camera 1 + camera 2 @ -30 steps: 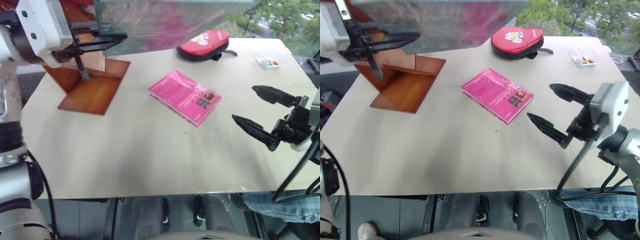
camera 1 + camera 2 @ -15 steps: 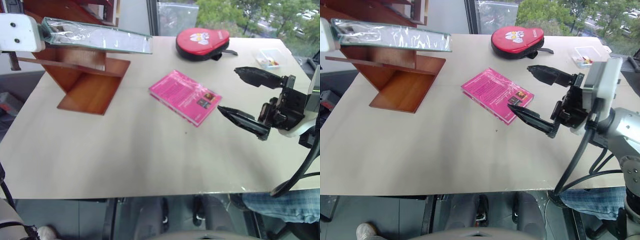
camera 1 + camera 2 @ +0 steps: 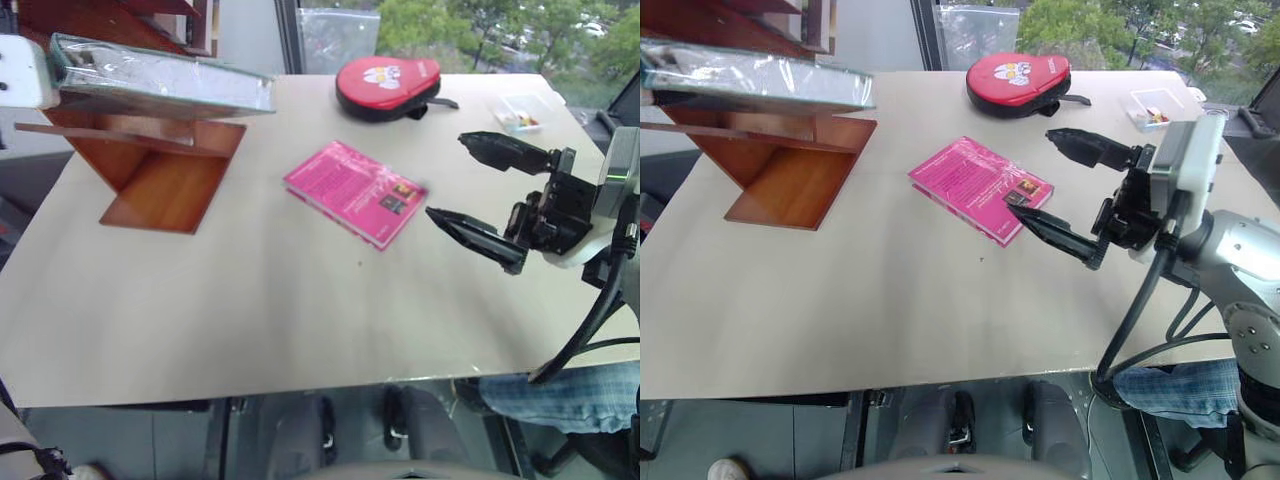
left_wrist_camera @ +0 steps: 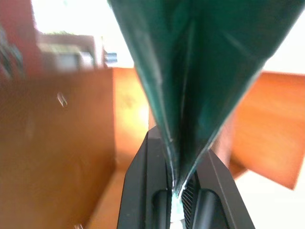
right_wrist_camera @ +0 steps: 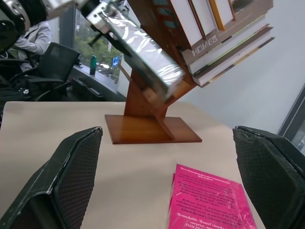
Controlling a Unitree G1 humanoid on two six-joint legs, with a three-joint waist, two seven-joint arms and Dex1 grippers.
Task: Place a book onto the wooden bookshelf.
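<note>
Right wrist view: shelved spine [image 5: 209,50] on the wooden bookshelf [image 5: 152,126] reads "HOMES".

We saw a teal-green glossy book [image 3: 160,85], a reddish-brown wooden bookshelf [image 3: 165,175], a bright pink book [image 3: 355,192], and a red pouch [image 3: 385,85].

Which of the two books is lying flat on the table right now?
The pink book lies flat on the table; the teal-green book is held up at the wooden bookshelf.

On my tabletop [image 3: 250,320] I see a pink book [image 3: 355,192] lying mid-surface, a red pouch [image 3: 385,88] at the far edge, and a small clear box [image 3: 513,114].
</note>
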